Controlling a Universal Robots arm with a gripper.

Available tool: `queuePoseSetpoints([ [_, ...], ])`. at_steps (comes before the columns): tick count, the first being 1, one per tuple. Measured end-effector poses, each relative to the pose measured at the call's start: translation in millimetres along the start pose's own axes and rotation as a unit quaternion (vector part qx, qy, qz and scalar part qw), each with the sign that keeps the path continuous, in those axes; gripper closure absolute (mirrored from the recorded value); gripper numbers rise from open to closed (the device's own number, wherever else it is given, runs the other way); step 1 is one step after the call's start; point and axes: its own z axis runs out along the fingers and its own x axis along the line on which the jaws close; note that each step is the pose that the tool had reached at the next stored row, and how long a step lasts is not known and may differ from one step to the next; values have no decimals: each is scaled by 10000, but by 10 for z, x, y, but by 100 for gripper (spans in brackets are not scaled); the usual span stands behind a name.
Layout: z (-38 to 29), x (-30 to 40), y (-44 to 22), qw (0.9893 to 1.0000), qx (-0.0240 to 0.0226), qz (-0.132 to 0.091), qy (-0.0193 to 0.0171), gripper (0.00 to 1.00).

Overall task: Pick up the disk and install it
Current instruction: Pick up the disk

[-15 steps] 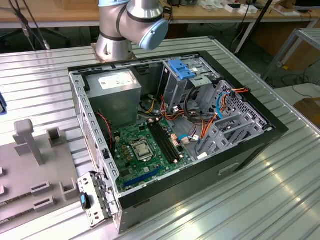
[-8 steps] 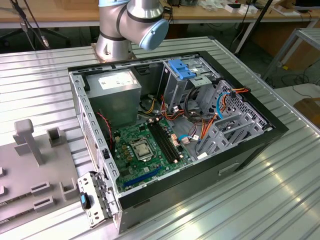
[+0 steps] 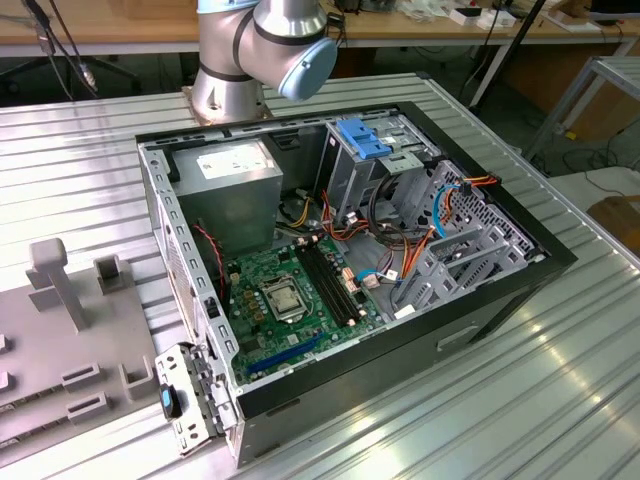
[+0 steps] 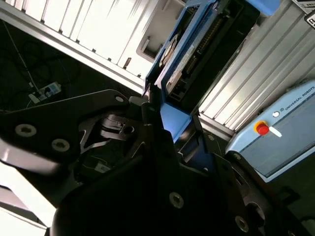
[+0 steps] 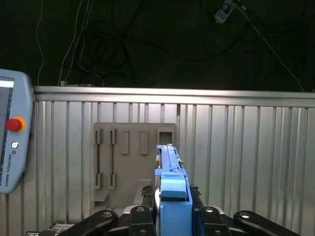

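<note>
Gripper (image 5: 171, 199) sits closest to the lens in the first wrist view, clamped on the disk (image 5: 167, 164) across its flat faces. The disk stands on edge, blue rail foremost, held out over the ribbed surface (image 5: 246, 157). This grip probably leaves the rails free to slide into a bay. A grey slotted holder (image 5: 134, 152) lies on the surface beyond, with a teach pendant (image 5: 11, 142) near it. In the exterior view the computer case (image 3: 450, 335) lies open, drive cage (image 3: 470, 235) toward the exterior view's right. Orange and blue cables (image 3: 395, 255) sprawl just beside the cage and could snag.
</note>
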Motion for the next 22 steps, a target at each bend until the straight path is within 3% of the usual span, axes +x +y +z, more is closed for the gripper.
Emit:
queuePoseSetpoints([
  [1, -2, -1, 0, 10000, -1, 0, 1, 63],
  [4, -95, -17, -5, 10000, -1, -1, 3, 63],
  [6, -100, 5, -5, 10000, -1, 0, 3, 63],
  [10, -97, 159, -2, 10000, 0, 0, 2, 63],
  [11, -95, 181, -27, 10000, 0, 0, 3, 63],
  [14, -88, 190, -185, 10000, -1, 0, 9, 63],
  [15, -83, 193, -305, 10000, -1, 0, 11, 63],
  [19, -64, 204, -659, 10000, -1, 0, 15, 63],
  [20, -61, 222, -705, 10000, 0, -1, 17, 63],
  [22, -58, 260, -721, 10000, -1, 0, 18, 63],
])
